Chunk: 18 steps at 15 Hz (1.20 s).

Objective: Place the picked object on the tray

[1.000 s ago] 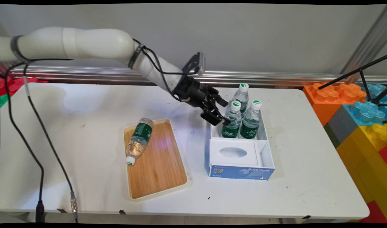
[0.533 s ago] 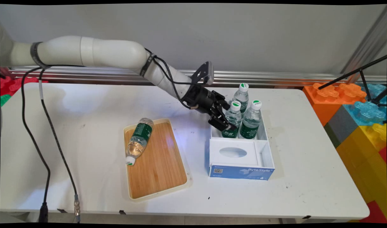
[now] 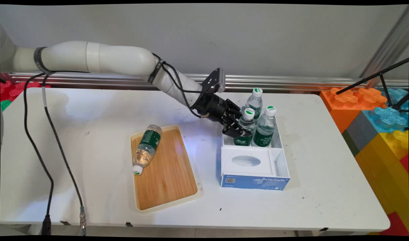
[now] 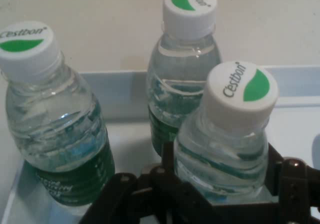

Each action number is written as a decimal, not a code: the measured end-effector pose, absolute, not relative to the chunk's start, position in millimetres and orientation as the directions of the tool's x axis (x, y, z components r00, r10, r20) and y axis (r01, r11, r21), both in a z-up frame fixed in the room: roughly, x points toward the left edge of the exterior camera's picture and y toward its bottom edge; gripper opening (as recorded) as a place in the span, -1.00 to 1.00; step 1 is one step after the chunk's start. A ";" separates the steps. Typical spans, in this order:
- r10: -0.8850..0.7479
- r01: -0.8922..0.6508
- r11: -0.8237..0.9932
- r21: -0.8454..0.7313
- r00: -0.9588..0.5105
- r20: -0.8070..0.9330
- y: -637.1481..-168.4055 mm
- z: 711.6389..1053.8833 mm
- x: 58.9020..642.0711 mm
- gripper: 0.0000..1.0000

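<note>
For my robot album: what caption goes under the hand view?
Black gripper straddling a clear, white-capped water bottle, two more bottles standing behind.

The gripper (image 4: 220, 184) straddles the nearest bottle (image 4: 225, 149) at five o'clock; a second bottle (image 4: 50, 119) stands at nine, a third bottle (image 4: 182, 74) at twelve, all white-capped.

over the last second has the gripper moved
Yes. The gripper has moved right, toward the box, and now has its jaws around the nearest bottle.
</note>
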<state>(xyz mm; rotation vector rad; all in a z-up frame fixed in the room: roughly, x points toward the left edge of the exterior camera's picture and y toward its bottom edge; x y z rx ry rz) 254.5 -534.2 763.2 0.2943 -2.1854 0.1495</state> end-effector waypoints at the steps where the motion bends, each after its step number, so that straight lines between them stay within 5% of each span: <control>1: -0.152 -0.260 0.966 -0.001 -0.565 0.811 -533.0 765.6 255.5 -1.00; 10: -0.169 -0.307 0.951 0.022 -0.462 0.871 -512.6 856.6 267.1 -1.00; 18: -0.225 -0.343 0.938 0.052 -0.485 0.845 -448.9 924.3 318.4 -1.00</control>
